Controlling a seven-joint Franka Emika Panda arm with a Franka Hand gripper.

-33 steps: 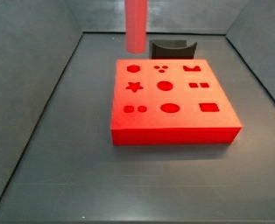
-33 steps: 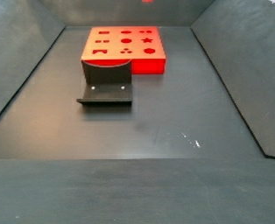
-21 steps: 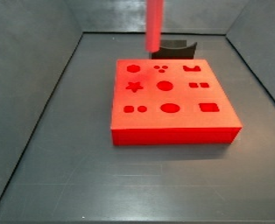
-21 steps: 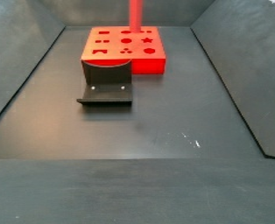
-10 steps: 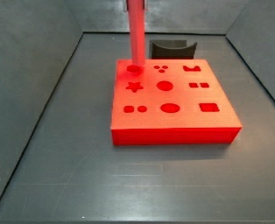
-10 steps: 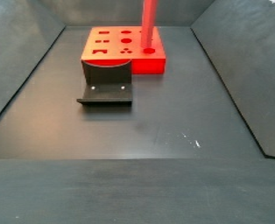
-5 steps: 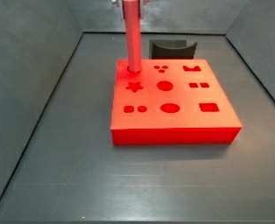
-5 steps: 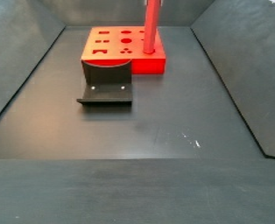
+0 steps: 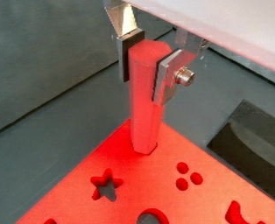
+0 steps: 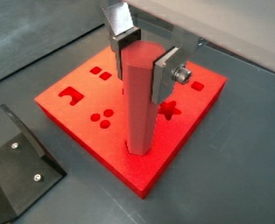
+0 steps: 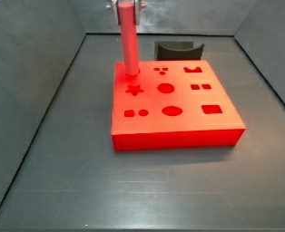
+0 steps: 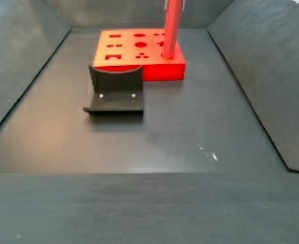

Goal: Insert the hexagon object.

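The hexagon object (image 9: pixel 148 105) is a long upright red bar. My gripper (image 9: pixel 151 63) is shut on its upper end, silver fingers (image 10: pixel 165 77) on two sides. Its lower end stands on a corner of the wide red block (image 10: pixel 99 118), at a hole there; whether it has gone in I cannot tell. It shows upright in both side views (image 11: pixel 128 41) (image 12: pixel 172 29), at the block's corner hole (image 11: pixel 131 74). The gripper is mostly above the frame in both side views.
The red block (image 11: pixel 175 109) has several shaped holes, among them a star (image 11: pixel 134 90). A dark grey curved holder (image 12: pixel 115 91) stands beside the block, also seen behind it (image 11: pixel 178 49). Grey walls enclose the dark floor (image 12: pixel 152 162).
The bar has come down and moved over to the block's corner hole, its tip now on the block. The block has shifted slightly with it.
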